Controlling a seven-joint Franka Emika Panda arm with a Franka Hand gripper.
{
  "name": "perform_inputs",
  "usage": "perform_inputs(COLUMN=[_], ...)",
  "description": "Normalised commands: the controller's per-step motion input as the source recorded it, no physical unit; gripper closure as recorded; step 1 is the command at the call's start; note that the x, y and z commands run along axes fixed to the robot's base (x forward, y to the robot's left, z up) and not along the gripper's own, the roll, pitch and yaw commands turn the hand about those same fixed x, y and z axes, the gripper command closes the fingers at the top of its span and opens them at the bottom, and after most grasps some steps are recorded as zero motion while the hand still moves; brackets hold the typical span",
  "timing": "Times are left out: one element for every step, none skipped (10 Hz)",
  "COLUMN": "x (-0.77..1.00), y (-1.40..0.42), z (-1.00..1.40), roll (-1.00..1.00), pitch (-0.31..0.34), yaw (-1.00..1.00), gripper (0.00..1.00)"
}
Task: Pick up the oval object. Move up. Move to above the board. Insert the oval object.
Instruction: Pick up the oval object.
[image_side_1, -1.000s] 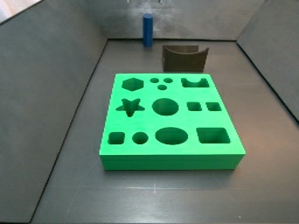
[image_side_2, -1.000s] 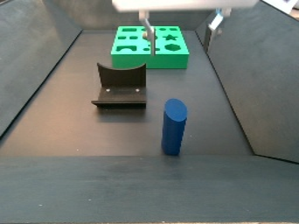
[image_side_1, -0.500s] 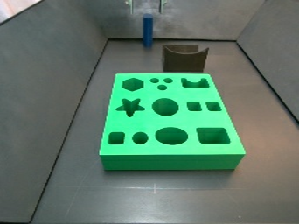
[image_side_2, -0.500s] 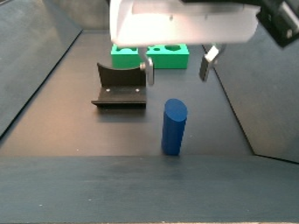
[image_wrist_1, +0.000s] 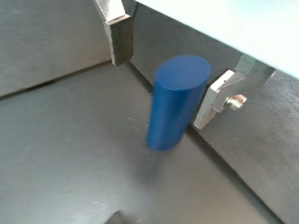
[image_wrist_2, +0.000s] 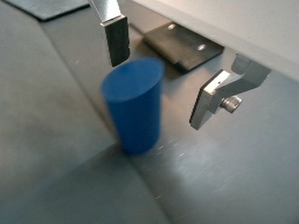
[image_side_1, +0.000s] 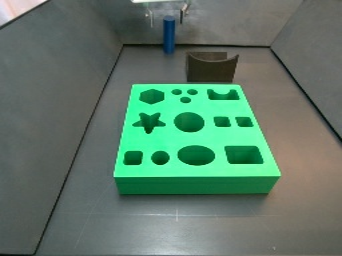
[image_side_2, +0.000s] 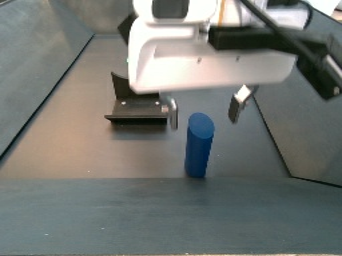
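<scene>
The oval object, a tall blue peg, stands upright on the dark floor in both wrist views (image_wrist_1: 176, 101) (image_wrist_2: 135, 105) and both side views (image_side_1: 170, 35) (image_side_2: 198, 145). My gripper (image_side_2: 205, 106) is open right above it, one finger (image_wrist_1: 118, 31) on each side of the peg's top, with a gap to each and no contact visible. In a wrist view the fingers (image_wrist_2: 114, 39) are level with the peg's top. The green board (image_side_1: 194, 140) with shaped cutouts lies flat, well away from the peg; the gripper body hides it in a side view.
The dark fixture (image_side_2: 138, 102) stands on the floor beside the peg, toward the board; it also shows in a side view (image_side_1: 211, 66) and a wrist view (image_wrist_2: 176, 48). Grey walls enclose the floor on all sides.
My gripper has come down over the peg, from well above it to level with its top. The jaws have stayed open. The peg and the board have not moved.
</scene>
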Motion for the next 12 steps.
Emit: perform_inputs(x=[0.05, 0.0, 0.0, 0.0, 0.0, 0.0, 0.0, 0.0, 0.0, 0.0, 0.0, 0.0], y=[0.28, 0.0, 0.0, 0.0, 0.0, 0.0, 0.0, 0.0, 0.0, 0.0, 0.0, 0.0], z=[-0.29, 0.0, 0.0, 0.0, 0.0, 0.0, 0.0, 0.0, 0.0, 0.0, 0.0, 0.0], roll=[0.0, 0.01, 0.0, 0.0, 0.0, 0.0, 0.0, 0.0, 0.0, 0.0, 0.0, 0.0], pitch=[-0.041, 0.0, 0.0, 0.0, 0.0, 0.0, 0.0, 0.0, 0.0, 0.0, 0.0, 0.0], yaw=[0.13, 0.0, 0.0, 0.0, 0.0, 0.0, 0.0, 0.0, 0.0, 0.0, 0.0, 0.0], gripper=[0.0, 0.0, 0.0, 1.0, 1.0, 1.0, 1.0, 1.0, 1.0, 1.0, 1.0, 1.0])
